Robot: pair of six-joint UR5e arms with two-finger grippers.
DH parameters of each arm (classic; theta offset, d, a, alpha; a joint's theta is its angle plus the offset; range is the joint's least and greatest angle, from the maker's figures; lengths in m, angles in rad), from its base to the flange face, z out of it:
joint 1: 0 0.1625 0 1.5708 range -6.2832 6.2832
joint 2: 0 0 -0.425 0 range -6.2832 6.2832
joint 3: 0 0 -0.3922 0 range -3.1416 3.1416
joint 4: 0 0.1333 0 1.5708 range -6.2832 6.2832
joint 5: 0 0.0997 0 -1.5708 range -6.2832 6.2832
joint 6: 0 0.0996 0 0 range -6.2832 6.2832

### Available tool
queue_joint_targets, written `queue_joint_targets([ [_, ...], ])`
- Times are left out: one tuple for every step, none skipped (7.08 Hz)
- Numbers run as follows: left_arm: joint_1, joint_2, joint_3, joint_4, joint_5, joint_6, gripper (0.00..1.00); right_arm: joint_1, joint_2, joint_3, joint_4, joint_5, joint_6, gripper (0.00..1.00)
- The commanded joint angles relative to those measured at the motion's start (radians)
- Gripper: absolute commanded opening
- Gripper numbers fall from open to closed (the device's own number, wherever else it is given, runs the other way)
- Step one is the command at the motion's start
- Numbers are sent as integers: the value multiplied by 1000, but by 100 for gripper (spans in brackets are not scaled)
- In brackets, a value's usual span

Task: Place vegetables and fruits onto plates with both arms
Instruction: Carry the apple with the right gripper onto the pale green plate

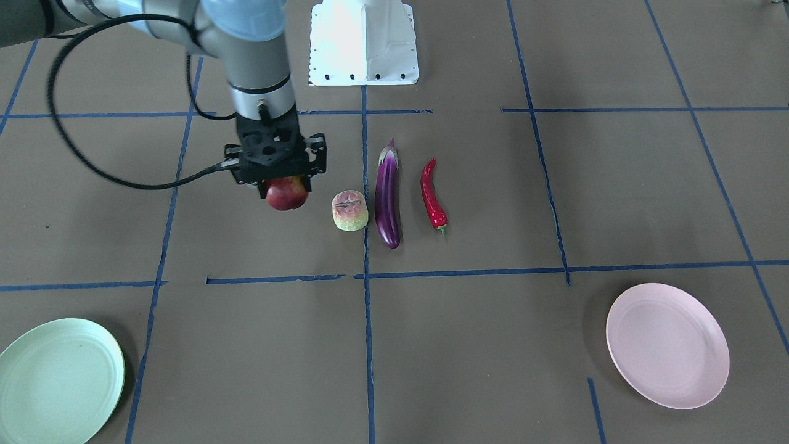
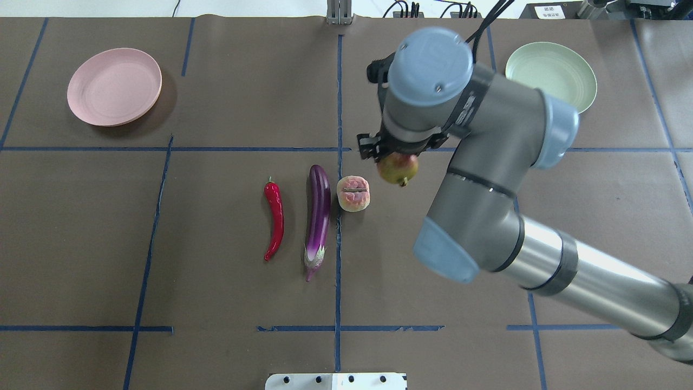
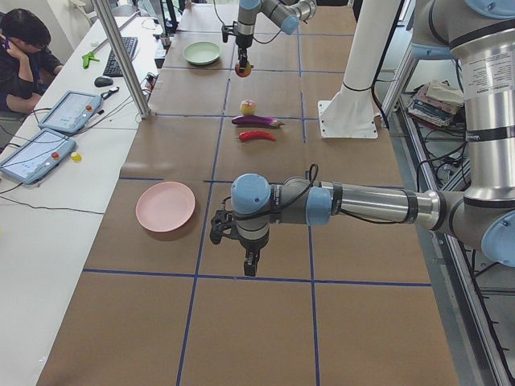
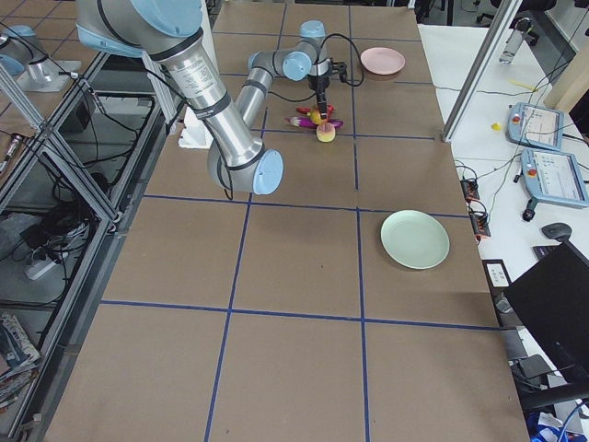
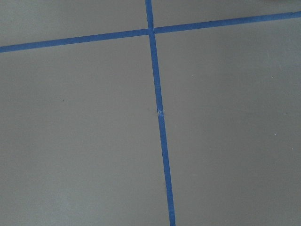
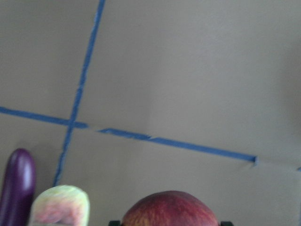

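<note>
A white label point(image 2: 546, 11) beyond the tabletop point(image 2: 216, 108) is too small to read. The right gripper point(image 1: 285, 182) has its jaws clamped on the pomegranate point(image 1: 287, 196), above the tabletop beside the peach point(image 1: 350, 211). The eggplant point(image 1: 388, 200) and chili pepper point(image 1: 433, 196) lie alongside. The mint plate point(image 1: 58, 379) and pink plate point(image 1: 667, 345) sit well apart. I cannot tell how the left gripper point(image 3: 251, 261) holds its jaws.

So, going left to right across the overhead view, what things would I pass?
pink plate → chili pepper → eggplant → peach → pomegranate, held in the right tool → green plate
</note>
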Motion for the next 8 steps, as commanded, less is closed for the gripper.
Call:
queue_joint_targets([
  [1, 0, -1, 0, 0, 0, 100, 217, -28, -165, 50, 130, -298, 3],
  [1, 0, -1, 0, 0, 0, 100, 291, -72, -289, 222, 171, -380, 3],
  [3, 0, -1, 0, 0, 0, 100, 347, -115, -412, 388, 202, -460, 3],
  [3, 0, -1, 0, 0, 0, 100, 381, -143, -524, 503, 228, -535, 3],
  [3, 0, -1, 0, 0, 0, 100, 399, -145, -630, 621, 247, -540, 3],
  [3, 0, -1, 0, 0, 0, 100, 405, -172, -699, 726, 253, -540, 3],
  [3, 0, -1, 0, 0, 0, 100, 404, -192, -715, 747, 252, -539, 18],
  [3, 0, -1, 0, 0, 0, 100, 404, -200, -718, 748, 252, -531, 67],
])
